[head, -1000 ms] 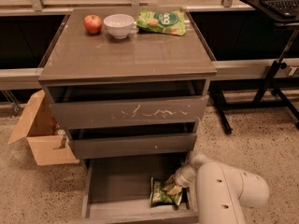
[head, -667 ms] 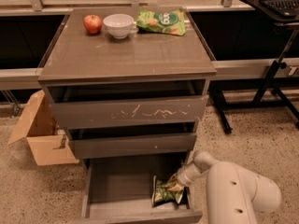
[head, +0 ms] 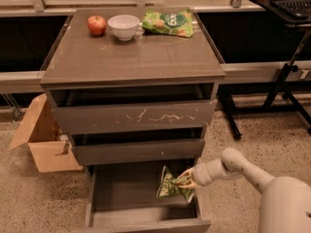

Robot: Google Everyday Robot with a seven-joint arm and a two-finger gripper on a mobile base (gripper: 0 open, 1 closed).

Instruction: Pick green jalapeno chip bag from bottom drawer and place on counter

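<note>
A: status?
B: gripper (head: 185,180) is raised above the btm drawer (head: 121,194) floor, right side, reaching in from the right. fingers (head: 184,184) look closed on the right edge of the bag (head: 168,187), nothing else in them. bag's up on edge, tilted. can't tell if its lower end is off the drawer floor yet
A: what can go wrong?
B: main one imo: it's only a pinch on crinkly foil at one edge, rest of the bag hangs free. fast lift or swing and it prob slips out, back into the drawer or onto the floor
A: clearance?
B: tight. mid drawer (head: 138,152) front is right above the bag. straight-up pull would likely catch the bag top or the wrist on it. should come out toward the front first, then up
B: also the arm (head: 235,166) crosses the drawer's right wall, so a sideways exit could snag there
A: and the drop?
B: tabletop (head: 131,57) has an apple (head: 96,24), bowl (head: 123,26) and bright-green bag (head: 167,22) along the back. go in too deep and it could knock the bowl or send the apple rolling. front half looks the safer spot. surface looks glossy + bag is light, so a high release near the edge could let it slide off
</note>
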